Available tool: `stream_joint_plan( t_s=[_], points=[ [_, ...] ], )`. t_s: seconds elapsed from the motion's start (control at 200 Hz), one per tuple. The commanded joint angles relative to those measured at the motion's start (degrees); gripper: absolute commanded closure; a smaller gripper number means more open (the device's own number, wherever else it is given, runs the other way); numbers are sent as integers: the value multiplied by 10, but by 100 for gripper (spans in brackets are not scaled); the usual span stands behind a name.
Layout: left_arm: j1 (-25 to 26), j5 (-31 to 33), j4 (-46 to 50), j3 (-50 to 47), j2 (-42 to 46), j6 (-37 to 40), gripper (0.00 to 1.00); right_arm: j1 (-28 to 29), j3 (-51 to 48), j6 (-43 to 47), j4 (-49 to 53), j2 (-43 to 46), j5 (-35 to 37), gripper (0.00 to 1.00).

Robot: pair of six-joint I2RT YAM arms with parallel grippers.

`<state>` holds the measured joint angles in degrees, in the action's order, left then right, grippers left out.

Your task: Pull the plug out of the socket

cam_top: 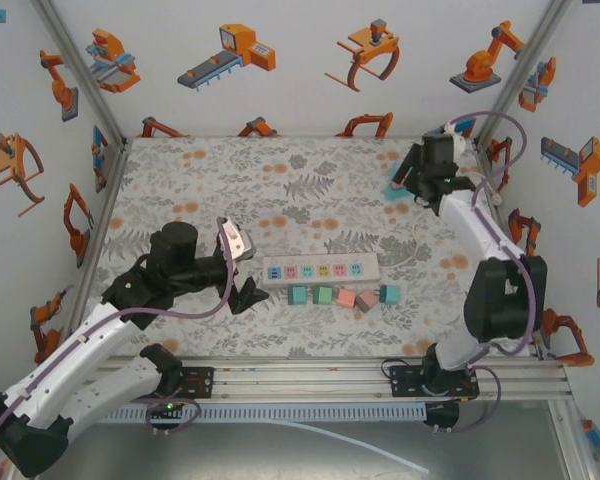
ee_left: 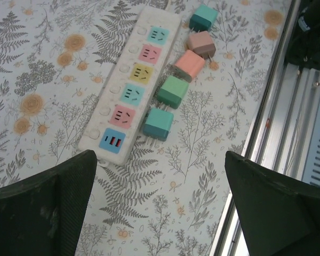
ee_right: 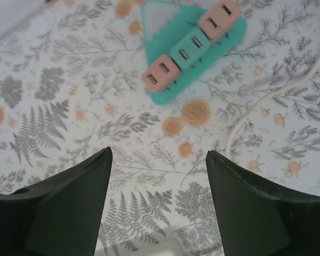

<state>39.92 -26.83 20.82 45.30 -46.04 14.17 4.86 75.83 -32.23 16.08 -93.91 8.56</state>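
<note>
A teal socket block [ee_right: 162,95] lies flat at the far right of the table, with three plugs seated in it: pink [ee_right: 160,73], teal [ee_right: 189,48] and pink [ee_right: 220,18]. My right gripper [ee_right: 158,154] hovers open just short of it, nothing between its fingers; from above the gripper [cam_top: 408,180] covers most of the block [cam_top: 392,188]. A white power strip [cam_top: 320,269] with coloured sockets lies mid-table. My left gripper [cam_top: 242,270] stands open beside its left end, the jaws [ee_left: 160,160] wide apart over bare cloth.
Several loose cube plugs lie in a row along the strip's near side, from teal [ee_left: 158,124] and green [ee_left: 173,91] to teal [ee_left: 203,17]. A white cable [ee_right: 256,106] curves past the socket block. The metal rail [ee_left: 277,106] marks the near table edge.
</note>
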Motion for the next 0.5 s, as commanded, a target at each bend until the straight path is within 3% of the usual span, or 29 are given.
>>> stream_joint_plan(
  t_s=[0.0,0.175,0.496],
  points=[
    [7,14,-60,-2,-8,-58,3,-73,121,-7,43,-111,-80,33],
    [11,38,-53,11,-22,-55,3,-128,295,52,117,-260,-137,23],
    [15,59,-80,24,-72,-51,3,-165,448,76,155,-415,-271,25]
  ],
)
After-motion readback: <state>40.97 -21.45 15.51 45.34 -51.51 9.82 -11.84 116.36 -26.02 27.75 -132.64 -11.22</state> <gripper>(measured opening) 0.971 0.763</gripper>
